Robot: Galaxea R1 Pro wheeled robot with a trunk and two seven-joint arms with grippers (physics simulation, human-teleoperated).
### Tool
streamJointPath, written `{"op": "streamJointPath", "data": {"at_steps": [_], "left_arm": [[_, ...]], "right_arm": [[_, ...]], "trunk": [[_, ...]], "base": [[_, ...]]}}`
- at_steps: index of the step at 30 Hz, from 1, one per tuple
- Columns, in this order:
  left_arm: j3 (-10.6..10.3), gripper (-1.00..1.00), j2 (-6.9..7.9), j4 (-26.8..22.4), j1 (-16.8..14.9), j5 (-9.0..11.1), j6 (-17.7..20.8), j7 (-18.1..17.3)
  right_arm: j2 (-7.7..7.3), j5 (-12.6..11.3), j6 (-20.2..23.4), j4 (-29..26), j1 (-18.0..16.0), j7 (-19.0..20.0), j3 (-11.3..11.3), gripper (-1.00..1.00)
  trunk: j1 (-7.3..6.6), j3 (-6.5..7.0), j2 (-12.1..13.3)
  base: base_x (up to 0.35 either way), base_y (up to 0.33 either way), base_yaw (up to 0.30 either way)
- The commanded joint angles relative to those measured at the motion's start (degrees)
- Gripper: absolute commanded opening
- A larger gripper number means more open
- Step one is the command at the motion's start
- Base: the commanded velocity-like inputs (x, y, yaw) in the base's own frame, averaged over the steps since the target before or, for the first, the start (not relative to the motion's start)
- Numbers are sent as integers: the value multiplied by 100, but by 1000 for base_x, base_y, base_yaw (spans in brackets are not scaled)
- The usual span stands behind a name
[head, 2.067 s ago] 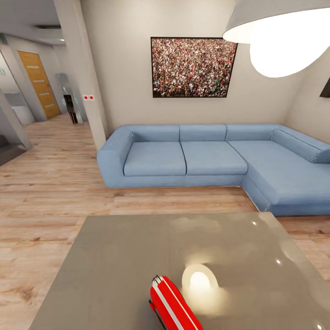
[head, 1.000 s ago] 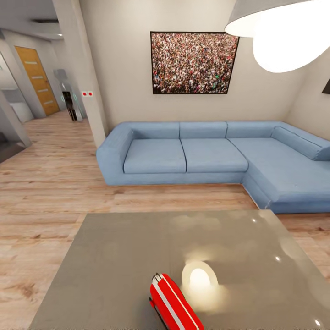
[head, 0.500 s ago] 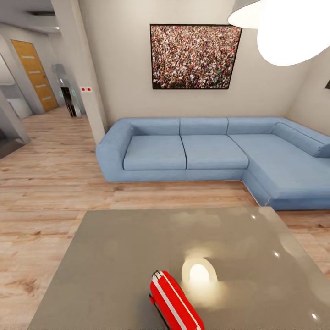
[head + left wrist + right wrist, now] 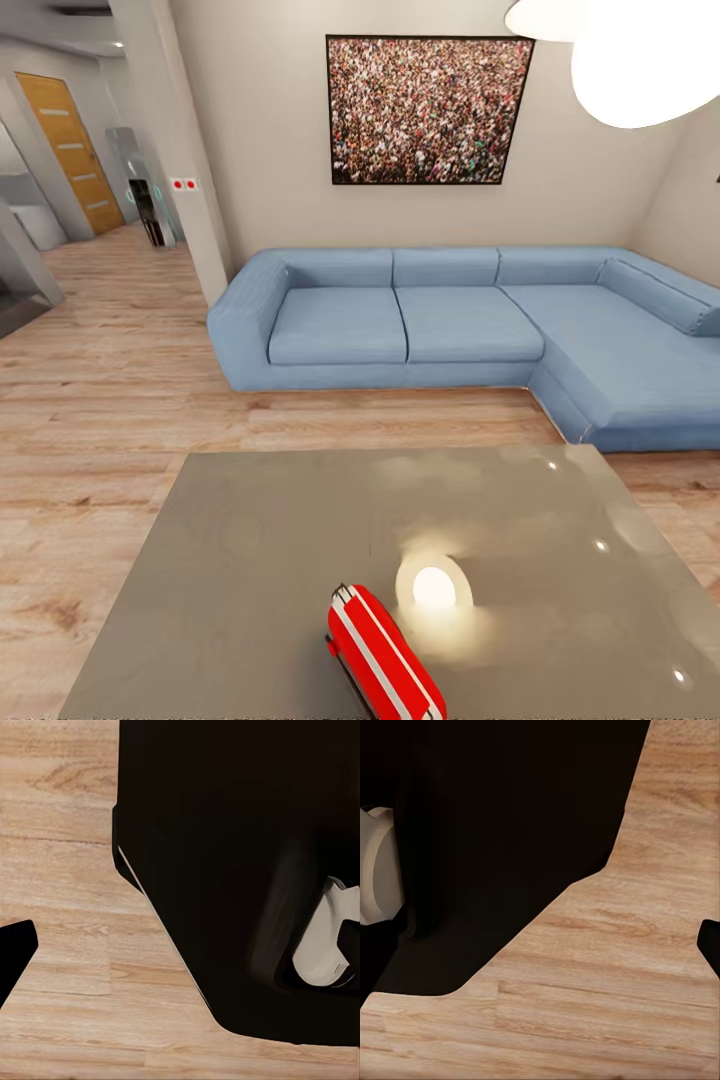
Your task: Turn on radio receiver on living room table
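The radio receiver (image 4: pixel 385 655), a flat red box with a white rim band, lies at the near edge of the table (image 4: pixel 260 560), partly cut off by the head view's lower border. The table's glossy grey-taupe top reflects the lamp as a bright spot beside the radio. In the left wrist view my left gripper (image 4: pixel 180 949) is open, its dark fingertips (image 4: pixel 15 952) at the picture's sides, over plank floor and my black base (image 4: pixel 225 832). The right gripper (image 4: pixel 540 945) is open too, above the floor beside the base, with one fingertip (image 4: pixel 709 945) showing at the edge.
The living room has a blue corner sofa (image 4: pixel 450 325) beyond the table, a crowd picture (image 4: pixel 428 110) on the beige wall and a hanging lamp (image 4: pixel 640 55) at the upper right. A strip of wood floor (image 4: pixel 110 400) separates table and sofa. A corridor with an orange door (image 4: pixel 72 135) opens at the left.
The head view has tilted and crept forward: picture and lamp slid upward, more of the table top shows. The radio keeps its place on the table.
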Motion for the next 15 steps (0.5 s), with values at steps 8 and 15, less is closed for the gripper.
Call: {"op": "streamJointPath", "data": {"at_steps": [8,15], "left_arm": [[1,100,0,0,0,1,1,0],[4,100,0,0,0,1,0,10]], "right_arm": [[0,0,2,0,0,0,1,100],[0,0,0,0,0,0,1,100]], "trunk": [[0,-76,0],[0,-142,0]], "base": [[0,0,0],[0,0,0]]}}
